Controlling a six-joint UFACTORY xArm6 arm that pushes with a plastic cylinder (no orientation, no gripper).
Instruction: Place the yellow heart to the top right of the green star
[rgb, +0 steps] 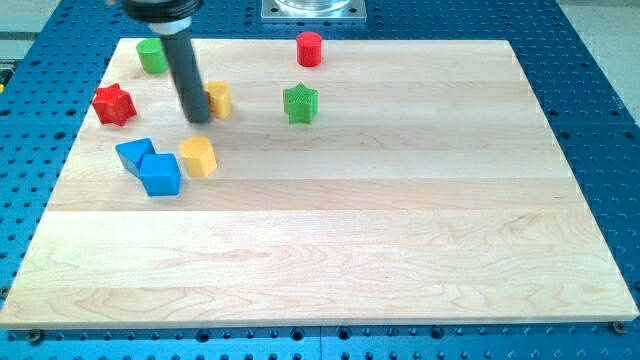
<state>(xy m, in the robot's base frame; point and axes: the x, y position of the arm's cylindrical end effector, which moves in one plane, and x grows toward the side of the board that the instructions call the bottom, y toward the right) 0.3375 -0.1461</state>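
The yellow heart (218, 99) lies in the upper left part of the wooden board (330, 250). The green star (299, 103) lies to its right, about level with it. My tip (199, 116) stands right against the heart's left side, partly covering it. The dark rod rises from there to the view's top left.
A red star (114, 104) lies left of my tip. A green block (152, 55) sits near the top left corner. A red cylinder (309, 48) sits above the green star. A yellow hexagon (198, 157), a blue triangle-like block (134, 152) and a blue cube (160, 173) lie below my tip.
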